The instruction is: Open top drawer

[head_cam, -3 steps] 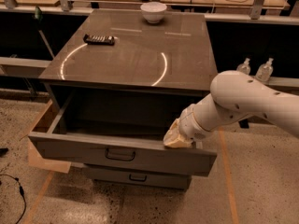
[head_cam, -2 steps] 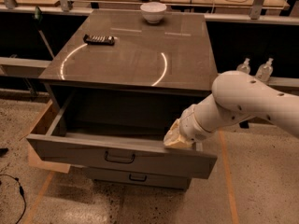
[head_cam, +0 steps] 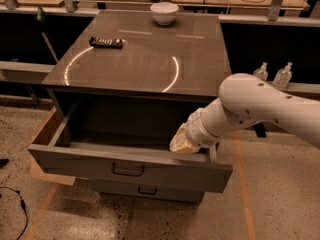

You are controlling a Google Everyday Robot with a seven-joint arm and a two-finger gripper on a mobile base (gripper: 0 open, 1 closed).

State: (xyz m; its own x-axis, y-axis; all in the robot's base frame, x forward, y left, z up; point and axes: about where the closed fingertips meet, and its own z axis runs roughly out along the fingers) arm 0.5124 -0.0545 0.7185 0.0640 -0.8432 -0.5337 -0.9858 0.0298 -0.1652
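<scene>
Only the gripper moved a little in the last second: top drawer (head_cam: 75,163) sits pulled well out of the cabinet (head_cam: 150,59), gripper (head_cam: 184,141) inside its front-right corner, open or closed can't tell. Task looks basically done

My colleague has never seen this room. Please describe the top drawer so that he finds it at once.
Find the grey cabinet with a white bowl on top. The top drawer is directly under that top, pulled far out, with the gripper at its front rim on the right. Unlike the lower drawer, it stands open.
</scene>
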